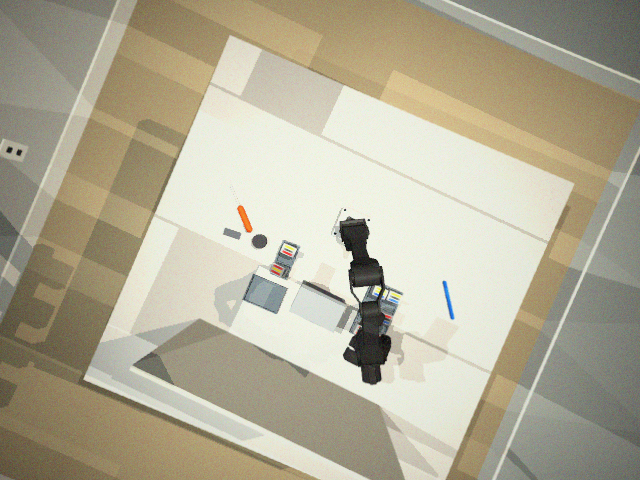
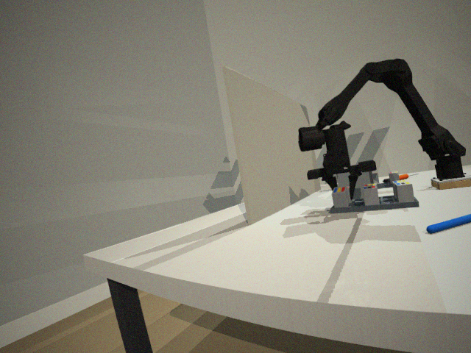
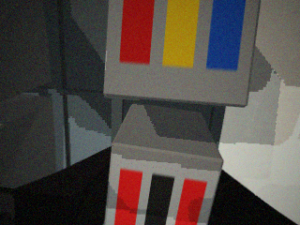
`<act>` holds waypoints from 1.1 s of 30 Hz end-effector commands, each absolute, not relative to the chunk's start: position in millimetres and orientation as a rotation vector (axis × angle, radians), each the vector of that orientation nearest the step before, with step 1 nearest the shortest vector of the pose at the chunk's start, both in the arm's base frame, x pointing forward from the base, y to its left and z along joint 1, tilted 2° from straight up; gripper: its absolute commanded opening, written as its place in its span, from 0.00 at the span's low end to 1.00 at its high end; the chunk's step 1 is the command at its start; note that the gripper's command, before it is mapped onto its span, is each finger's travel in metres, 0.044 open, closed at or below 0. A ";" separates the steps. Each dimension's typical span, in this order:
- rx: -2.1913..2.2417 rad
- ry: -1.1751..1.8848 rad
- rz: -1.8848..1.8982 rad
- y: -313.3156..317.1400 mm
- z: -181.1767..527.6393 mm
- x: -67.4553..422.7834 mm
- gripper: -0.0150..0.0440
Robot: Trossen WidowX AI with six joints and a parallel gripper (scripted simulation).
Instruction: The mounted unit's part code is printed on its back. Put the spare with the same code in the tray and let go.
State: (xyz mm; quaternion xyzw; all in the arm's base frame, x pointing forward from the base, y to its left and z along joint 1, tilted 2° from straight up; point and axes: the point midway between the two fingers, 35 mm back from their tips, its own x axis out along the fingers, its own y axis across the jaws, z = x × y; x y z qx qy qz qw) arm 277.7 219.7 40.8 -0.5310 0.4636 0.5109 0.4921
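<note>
Rack under the arm: the compartmented rack (image 1: 397, 304) (image 2: 412, 204) is partly covered by the arm from above.
Red-black-red block: its striped face (image 3: 159, 197) runs off the wrist picture's bottom edge.
Red-yellow-blue block: its stripes (image 3: 180, 47) are cut by the top edge.
Gripper fingertips: in the exterior view they go out of sight behind the front block (image 2: 341, 197).
Blue rod: one end of the rod (image 1: 448, 299) (image 2: 450, 223) leaves the exterior picture at right.
Screwdriver: its shaft (image 1: 234, 195) is too faint to make out clearly.
</note>
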 end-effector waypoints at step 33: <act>-1.296 1.125 1.241 218.5 119.7 274.0 0.25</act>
